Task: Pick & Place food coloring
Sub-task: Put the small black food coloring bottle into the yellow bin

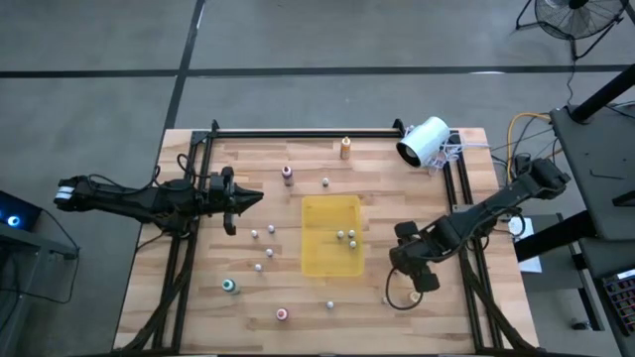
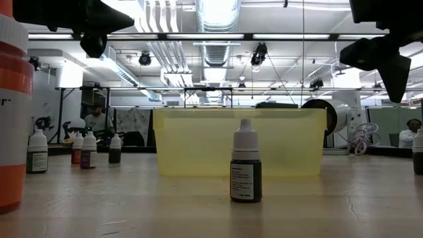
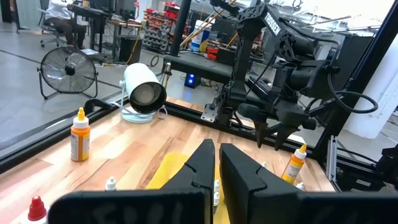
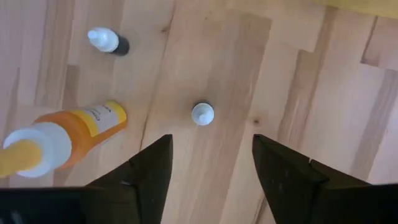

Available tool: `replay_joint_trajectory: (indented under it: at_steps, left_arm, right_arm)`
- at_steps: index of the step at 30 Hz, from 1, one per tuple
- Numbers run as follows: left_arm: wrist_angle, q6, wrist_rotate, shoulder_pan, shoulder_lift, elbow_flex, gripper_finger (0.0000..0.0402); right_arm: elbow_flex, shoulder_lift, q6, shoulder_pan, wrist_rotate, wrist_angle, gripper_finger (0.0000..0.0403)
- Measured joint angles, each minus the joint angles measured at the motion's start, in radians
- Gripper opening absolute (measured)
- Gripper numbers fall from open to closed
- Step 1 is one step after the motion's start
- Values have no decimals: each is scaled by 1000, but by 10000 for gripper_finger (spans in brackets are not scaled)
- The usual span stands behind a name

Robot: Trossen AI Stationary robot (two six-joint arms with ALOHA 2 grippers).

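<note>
orange-bodied bottle (image 2: pixel 12 112) filled the near left edge of the low view, closest to the lens, standing on the wooden table (image 1: pixel 189 297). just behind it, mid-table, a small dark dropper bottle (image 2: pixel 246 162) stood upright in front of the yellow tray (image 2: pixel 239 142). you had the right gripper (image 1: pixel 415 270) over the table's right side, off the tray's right edge, fingers spread wide and holding nothing. its wrist view looked down between the fingers at one small white-capped bottle (image 4: pixel 203 114) standing upright on the wood, apart from both fingers. beside it stood a taller orange bottle with a white collar (image 4: pixel 62 139), and farther off another small white-capped bottle (image 4: pixel 107 42). your left gripper (image 1: pixel 241 198) hung over the table's left part, fingers pressed together, empty. food coloring was scattered: three small bottles (image 1: pixel 346 236) inside the tray, more on the wood left of it, a teal-topped one (image 1: pixel 228 286) and a pink-topped one (image 1: pixel 282 314) near the front edge. white cylinder device (image 1: pixel 424 141) lay at the far right corner.
</note>
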Motion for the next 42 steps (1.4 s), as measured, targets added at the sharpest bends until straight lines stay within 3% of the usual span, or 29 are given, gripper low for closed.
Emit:
replay_joint_trajectory:
  at_steps: [16,27,42]
  left_arm:
    - [-1,0,0,0,0,0,0]
    - [-1,0,0,0,0,0,0]
    - [-1,0,0,0,0,0,0]
  right_arm:
    - [-11,122,-2,44,2,99,219]
    - [-84,123,46,51,32,152,219]
    - [-69,119,85,50,45,152,219]
